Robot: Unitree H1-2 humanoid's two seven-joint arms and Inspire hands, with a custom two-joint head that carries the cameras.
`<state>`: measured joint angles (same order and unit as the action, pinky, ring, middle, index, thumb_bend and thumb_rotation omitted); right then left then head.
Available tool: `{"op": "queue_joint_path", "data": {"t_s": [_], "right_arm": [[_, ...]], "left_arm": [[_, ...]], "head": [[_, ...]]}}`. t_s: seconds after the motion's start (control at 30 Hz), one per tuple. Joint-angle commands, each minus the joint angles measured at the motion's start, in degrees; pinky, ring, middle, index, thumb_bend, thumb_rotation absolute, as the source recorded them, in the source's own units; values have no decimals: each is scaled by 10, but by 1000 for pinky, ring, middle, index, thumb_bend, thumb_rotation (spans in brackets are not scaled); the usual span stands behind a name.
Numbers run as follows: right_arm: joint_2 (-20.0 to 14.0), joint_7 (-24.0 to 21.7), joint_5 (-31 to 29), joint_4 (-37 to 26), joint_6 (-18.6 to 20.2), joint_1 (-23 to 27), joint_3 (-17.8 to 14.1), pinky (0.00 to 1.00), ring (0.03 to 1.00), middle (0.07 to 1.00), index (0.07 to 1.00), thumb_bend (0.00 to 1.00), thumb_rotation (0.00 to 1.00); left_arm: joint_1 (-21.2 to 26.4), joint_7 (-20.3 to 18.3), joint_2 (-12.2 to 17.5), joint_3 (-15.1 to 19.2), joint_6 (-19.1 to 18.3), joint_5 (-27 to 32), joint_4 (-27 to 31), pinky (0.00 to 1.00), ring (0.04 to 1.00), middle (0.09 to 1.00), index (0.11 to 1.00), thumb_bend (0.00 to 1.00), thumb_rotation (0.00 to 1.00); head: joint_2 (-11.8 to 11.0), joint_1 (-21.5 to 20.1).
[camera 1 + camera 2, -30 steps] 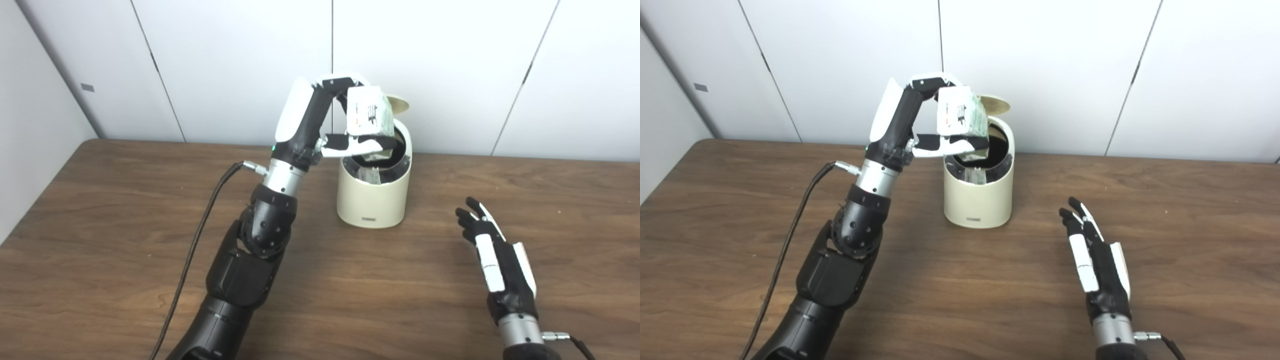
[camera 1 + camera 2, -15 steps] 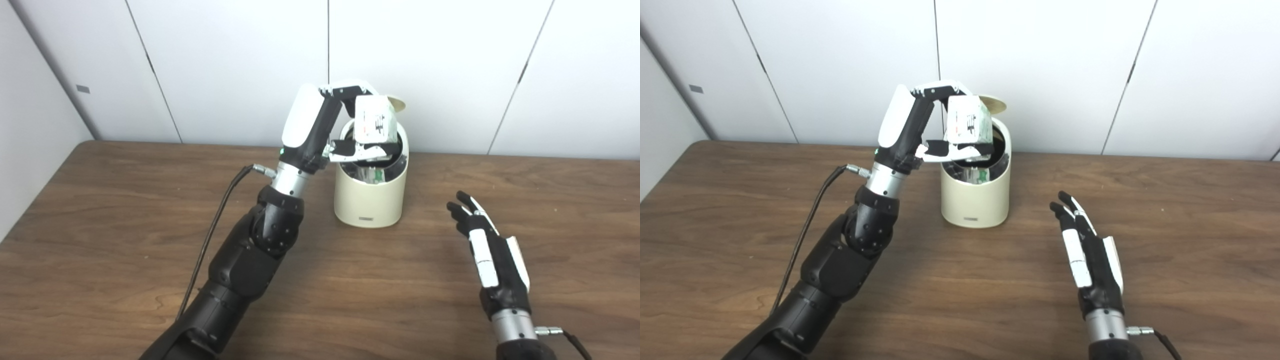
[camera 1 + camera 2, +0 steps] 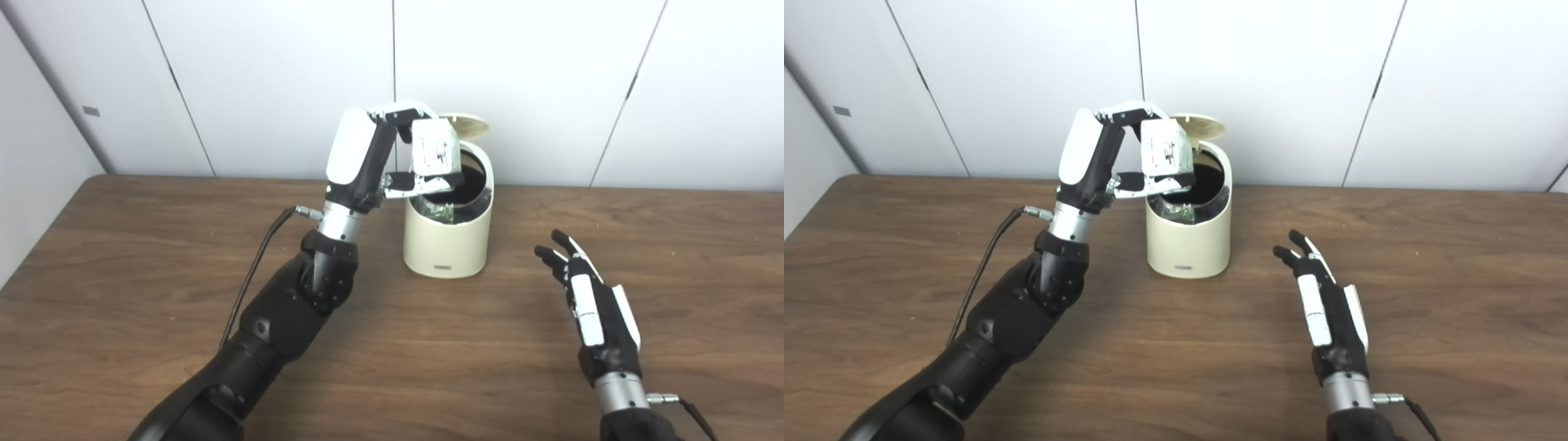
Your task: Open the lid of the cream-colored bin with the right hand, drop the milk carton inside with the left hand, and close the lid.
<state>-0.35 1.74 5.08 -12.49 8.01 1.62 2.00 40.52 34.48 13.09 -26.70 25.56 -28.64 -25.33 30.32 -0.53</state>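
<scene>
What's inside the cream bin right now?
The bin stands with its lid up. Its dark interior shows no item; the white and green patch near the front rim is the milk carton's reflection. The left hand holds the milk carton above the opening.

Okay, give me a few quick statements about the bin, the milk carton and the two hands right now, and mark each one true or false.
1. The lid of the cream-colored bin stands open. True.
2. The milk carton lies flat on the table. False: the left hand holds it above the bin's mouth.
3. The right hand is open, its fingers apart, holding nothing. True.
4. The right hand is pressing down on the lid. False: it is over the table to the right of the bin, touching neither bin nor lid.
5. Something already lies inside the bin. False: no item shows through the opening; the greenish patch on the rim is the carton's reflection.
</scene>
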Motion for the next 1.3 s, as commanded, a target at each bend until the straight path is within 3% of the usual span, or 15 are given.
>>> {"op": "queue_joint_path", "data": {"t_s": [0.0, 0.47, 0.53, 0.73, 1.27], "right_arm": [[5, 0, -6, -7, -33, 15, -1, 965, 883, 806, 906, 541, 1000], [5, 4, -5, 22, -52, 23, -3, 990, 885, 789, 917, 543, 1000], [4, 7, 5, 24, -53, 23, 0, 955, 878, 791, 923, 540, 1000], [5, 6, -2, 33, -56, 28, -3, 949, 887, 800, 922, 538, 1000], [2, 6, 4, 67, -74, 41, -2, 957, 889, 805, 929, 537, 1000]], "left_arm": [[37, 36, 17, -8, 14, -8, 3, 358, 450, 517, 448, 476, 0], [61, 131, 43, -94, 14, -22, -53, 365, 465, 505, 436, 476, 0], [63, 141, 44, -103, 14, -22, -61, 363, 463, 503, 438, 476, 0], [69, 157, 42, -115, 14, -23, -79, 363, 452, 496, 437, 477, 0], [100, 277, 34, -189, 14, -37, -136, 381, 456, 508, 459, 478, 0]], "head": [[0, -1], [-5, -7], [-5, -7], [-10, -7], [-21, -15]]}}
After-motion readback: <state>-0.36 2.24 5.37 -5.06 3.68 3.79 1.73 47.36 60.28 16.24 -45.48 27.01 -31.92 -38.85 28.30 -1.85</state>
